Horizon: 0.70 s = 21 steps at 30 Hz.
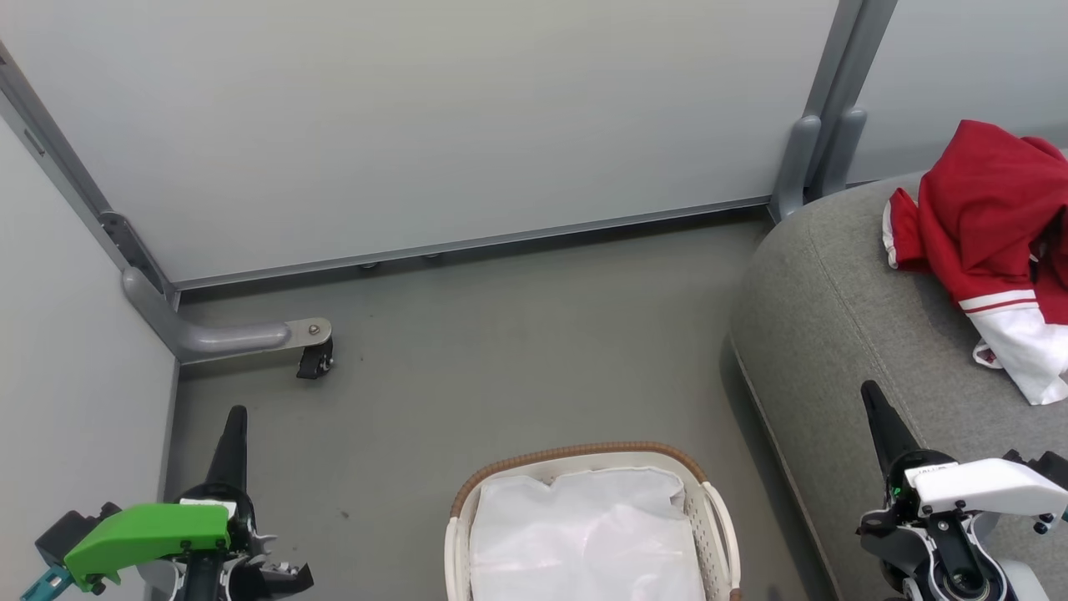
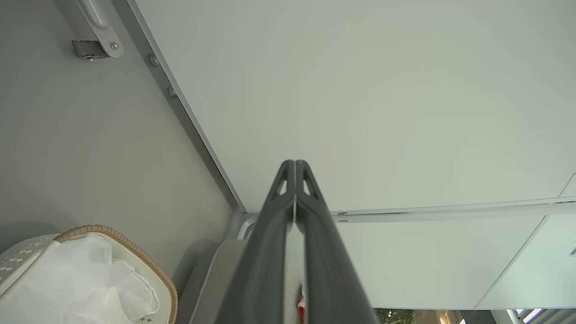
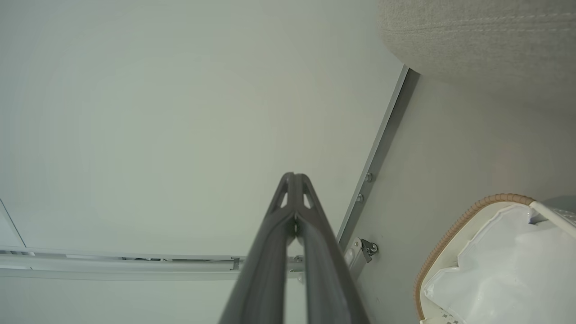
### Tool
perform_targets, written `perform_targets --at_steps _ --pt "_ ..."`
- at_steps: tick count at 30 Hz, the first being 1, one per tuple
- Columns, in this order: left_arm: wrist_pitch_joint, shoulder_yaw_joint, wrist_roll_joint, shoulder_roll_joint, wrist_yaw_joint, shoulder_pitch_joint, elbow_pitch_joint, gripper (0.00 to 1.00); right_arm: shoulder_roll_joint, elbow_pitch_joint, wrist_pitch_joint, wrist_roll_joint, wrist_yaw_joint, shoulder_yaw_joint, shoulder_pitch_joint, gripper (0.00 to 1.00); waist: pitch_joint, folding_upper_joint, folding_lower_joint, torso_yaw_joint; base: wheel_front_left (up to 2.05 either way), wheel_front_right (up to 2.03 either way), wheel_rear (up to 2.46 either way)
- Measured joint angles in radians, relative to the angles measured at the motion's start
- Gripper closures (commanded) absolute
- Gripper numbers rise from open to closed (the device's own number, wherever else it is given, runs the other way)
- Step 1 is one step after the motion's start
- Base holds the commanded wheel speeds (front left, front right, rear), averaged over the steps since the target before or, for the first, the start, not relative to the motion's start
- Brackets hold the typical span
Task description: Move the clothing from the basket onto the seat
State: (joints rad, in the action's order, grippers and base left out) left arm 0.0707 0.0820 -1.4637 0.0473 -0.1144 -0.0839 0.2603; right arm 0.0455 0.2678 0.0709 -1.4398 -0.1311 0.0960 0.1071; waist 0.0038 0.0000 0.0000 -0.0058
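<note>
- A plain grey floor [image 1: 501,334] is filling the middle of the head view, closed in by pale grey wall panels [image 1: 417,125] that are meeting at a corner on the left.
- Grey metal posts [image 1: 826,108] are framing the panels, and one curved metal foot at the left corner is ending in a single small black wheel [image 1: 315,361] that is resting on the floor.
- One grey fabric sofa [image 1: 834,334] with rounded edges and a stitched seam is standing on the right, running out of the picture.
- One heap of red clothing [image 1: 993,217] with white stripes and a white cuff is lying crumpled on the sofa seat, well apart from the basket. The picture's right edge is cutting it off, so the number of pieces in the heap cannot be told.
- One oval white basket [image 1: 576,453] with a brown woven-look rim is sitting on the floor at the bottom centre, just beside the sofa. One white liner [image 1: 584,534] is showing inside it.
- The left hand [image 1: 237,415], under a green cover, is hovering over the floor at lower left. Its two dark fingers are pressing together and holding nothing.
- The right hand [image 1: 870,391], under a white cover, is hovering over the sofa's front at lower right. Its fingers are likewise pressing together and gripping nothing.
</note>
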Motion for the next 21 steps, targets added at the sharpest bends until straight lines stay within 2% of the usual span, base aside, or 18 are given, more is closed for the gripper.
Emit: perform_targets --at_steps 21 --pt "0.04 0.029 -0.126 0.0 -0.013 -0.015 -0.012 1.0 0.001 -0.019 0.038 -0.149 0.0 0.016 0.001 1.0 -0.001 0.0 0.0 0.005 0.0 0.0 0.0"
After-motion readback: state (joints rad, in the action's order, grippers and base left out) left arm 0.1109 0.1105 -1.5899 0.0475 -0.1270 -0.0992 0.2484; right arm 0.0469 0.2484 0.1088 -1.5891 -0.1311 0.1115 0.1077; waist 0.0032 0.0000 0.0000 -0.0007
